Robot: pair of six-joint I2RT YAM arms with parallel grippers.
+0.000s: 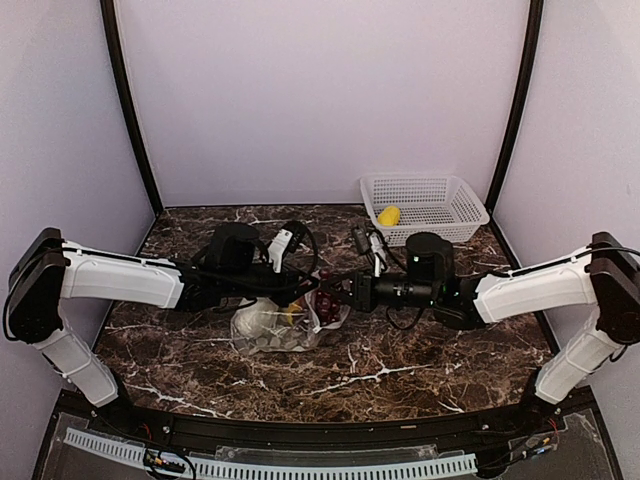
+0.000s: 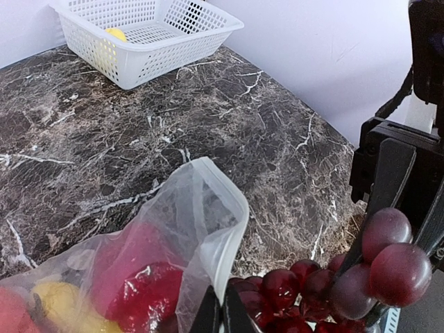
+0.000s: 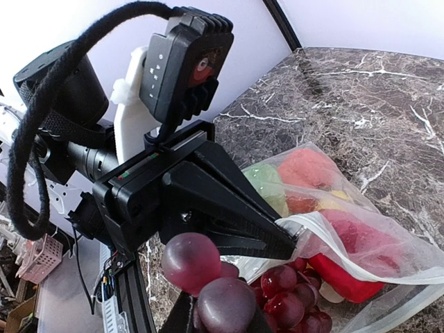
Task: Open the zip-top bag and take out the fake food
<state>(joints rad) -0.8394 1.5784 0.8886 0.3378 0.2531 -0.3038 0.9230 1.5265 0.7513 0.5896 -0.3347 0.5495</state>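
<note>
Closest to the wrist lenses, a bunch of dark purple plastic grapes sits between the fingers of the right pincer, which is narrowed onto the upper berries. The lower berries lie at the open mouth of the bag; whether they lie inside it cannot be told.

Overhead view, left to right:
- The white left arm reaches in over the dark brown, white-veined marble bench.
- The left pincer is fully closed, pinching the upper rim of the clear, floppy plastic zip-top bag and holding that lip raised.
- The bag lies near the middle of the bench, between the 2 pincers, its mouth toward the right arm.
- Inside it show a red plastic piece, an orange-pink piece, a pale green-white cauliflower and a yellow piece.
- The white right arm comes in level from the right.
- At the far right of the bench stands a white lattice plastic basket, well apart from the bag, with 1 yellow plastic lemon in it.
</note>
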